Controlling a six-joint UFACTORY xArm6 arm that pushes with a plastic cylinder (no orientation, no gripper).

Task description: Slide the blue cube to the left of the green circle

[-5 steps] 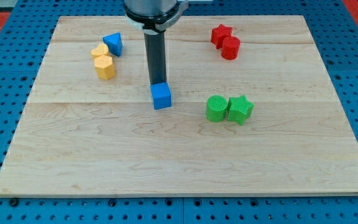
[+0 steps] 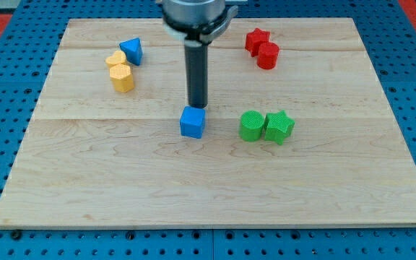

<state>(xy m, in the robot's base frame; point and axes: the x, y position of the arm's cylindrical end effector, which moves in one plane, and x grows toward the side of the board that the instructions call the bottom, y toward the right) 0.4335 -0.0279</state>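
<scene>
Resting at the upper edge of the small blue cube (image 2: 192, 122), my tip (image 2: 196, 107), the rod's dark lower end, appears to touch it; as a bare rod this end effector clasps nothing. Cube sits near the middle of the pale wooden desk (image 2: 193, 188), to the view's left of the green circle-shaped block (image 2: 251, 125), clearly apart from it. Green star-shaped block (image 2: 279, 126) touches that circle's right side. No readable writing or labels.
</scene>
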